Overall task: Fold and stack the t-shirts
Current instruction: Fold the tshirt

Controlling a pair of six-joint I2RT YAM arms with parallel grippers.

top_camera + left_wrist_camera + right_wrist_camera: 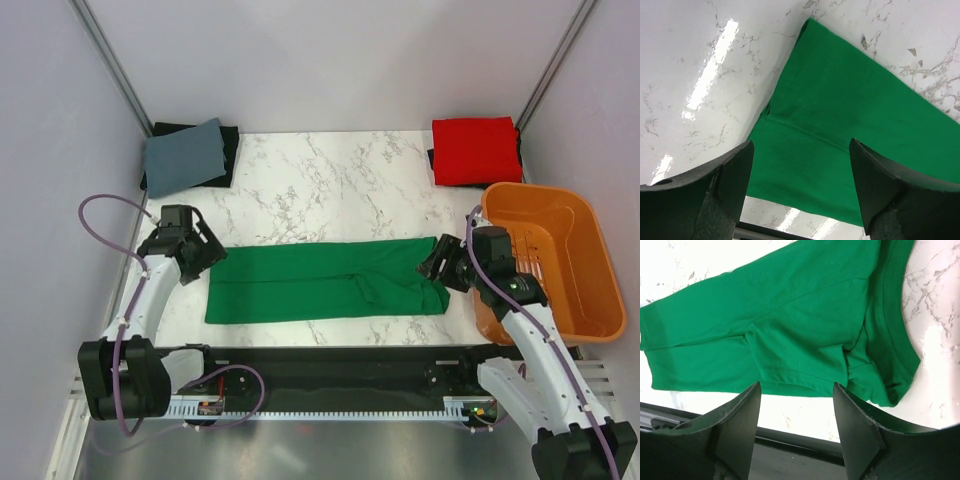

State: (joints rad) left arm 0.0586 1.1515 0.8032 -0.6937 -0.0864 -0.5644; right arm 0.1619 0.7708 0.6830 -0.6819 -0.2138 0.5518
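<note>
**Ana:** So, where does the green t-shirt (325, 280) stand?

**Ben:** It lies flat on the marble table (330, 180), a little toward 6 o'clock from the centre. It is folded lengthwise into a long band running from 9 to 3 o'clock, with the collar at the 3 o'clock end. I judge the long fold done and the cross folds still to do.

**Ana:** And the red t-shirt (475, 150)?

**Ben:** It is folded into a neat square at 1 o'clock, well apart from the green one. So the stacking is not yet done.

**Ana:** The claws?

**Ben:** The left gripper (801, 145) hovers over the band's 9 o'clock end, its jaws spread with nothing between them. The right gripper (797, 386) is over the collar end, likewise wide and empty.

**Ana:** What else is around?

**Ben:** A grey-blue cloth (185, 155) lies on a black cloth (228, 140) at 11 o'clock. An orange basket (590, 290) sits at 3 o'clock.

**Ana:** Any writing?

**Ben:** None I can read. There is no logo or label on either shirt.
</note>
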